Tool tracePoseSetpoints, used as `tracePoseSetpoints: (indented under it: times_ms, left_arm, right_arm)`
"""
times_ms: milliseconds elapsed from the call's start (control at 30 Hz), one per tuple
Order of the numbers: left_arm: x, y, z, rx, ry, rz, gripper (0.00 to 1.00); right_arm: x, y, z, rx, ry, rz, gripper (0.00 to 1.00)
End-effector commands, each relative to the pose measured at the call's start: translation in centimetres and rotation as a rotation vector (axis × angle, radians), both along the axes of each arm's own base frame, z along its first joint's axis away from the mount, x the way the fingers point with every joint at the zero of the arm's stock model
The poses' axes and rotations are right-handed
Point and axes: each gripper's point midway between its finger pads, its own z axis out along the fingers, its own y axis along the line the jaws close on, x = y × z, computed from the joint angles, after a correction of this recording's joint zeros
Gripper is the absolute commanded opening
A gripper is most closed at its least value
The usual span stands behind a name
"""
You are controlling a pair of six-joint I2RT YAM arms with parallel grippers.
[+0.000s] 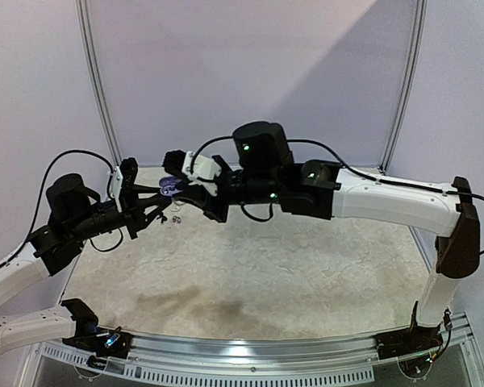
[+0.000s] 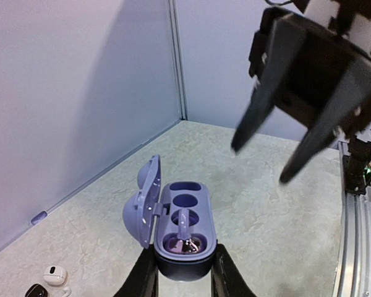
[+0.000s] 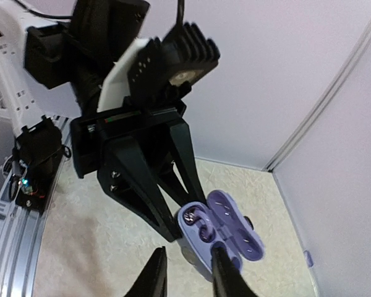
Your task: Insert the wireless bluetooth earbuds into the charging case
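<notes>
Charging case: the lilac charging case (image 2: 185, 229) is held in the air over the far left corner of the worktop (image 2: 266, 235). Its lid (image 2: 142, 204) is hinged open and stands up on one long side.
Left gripper: the left gripper (image 2: 184, 278) is clamped on the case's near end, one finger on each side.
Right gripper: the right gripper (image 2: 260, 164) hangs just above the case, to one side. Its fingers are apart and nothing is between them.
Done: one earbud (image 2: 184, 245), shiny and greyish, seems to sit in the near socket of the case.
Left to do: the second socket (image 2: 185, 201) looks empty, so I judge the task about half done. One more bud must go in.
Other things: a white piece (image 2: 54, 274) and a black piece (image 2: 36, 289) lie on the worktop below the case, near the left edge. They are probably loose buds, but they are too small to be sure.
In the way: the raised lid closes one side of the sockets. The two arms are crowded together at this corner.
</notes>
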Motion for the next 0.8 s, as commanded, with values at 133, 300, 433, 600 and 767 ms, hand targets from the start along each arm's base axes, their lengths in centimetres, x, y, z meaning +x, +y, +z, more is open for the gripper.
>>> tracePoseSetpoints:
  times_ms: [133, 300, 433, 600, 767]
  left_arm:
    - [-2.3, -1.5, 5.2, -0.183, 0.005, -0.173, 0.00]
    - [-3.3, -2.0, 8.3, -0.281, 0.009, -0.259, 0.00]
    - [-4.0, -2.5, 9.5, -0.302, 0.009, -0.321, 0.00]
    - [-4.0, -2.8, 10.0, -0.305, 0.006, -0.338, 0.00]
    - [-4.0, -3.1, 9.9, -0.302, 0.009, -0.347, 0.00]
  right_arm:
    - [0.8, -7.1, 5.1, 0.184, 0.317, 0.108, 0.57]
    - [0.7, -6.0, 4.7, 0.254, 0.437, 0.158, 0.78]
    - [0.3, -5.0, 5.0, 0.287, 0.511, 0.223, 0.75]
    - [-0.4, -4.1, 4.7, 0.289, 0.561, 0.290, 0.68]
    - [-0.9, -3.2, 4.2, 0.279, 0.577, 0.310, 0.61]
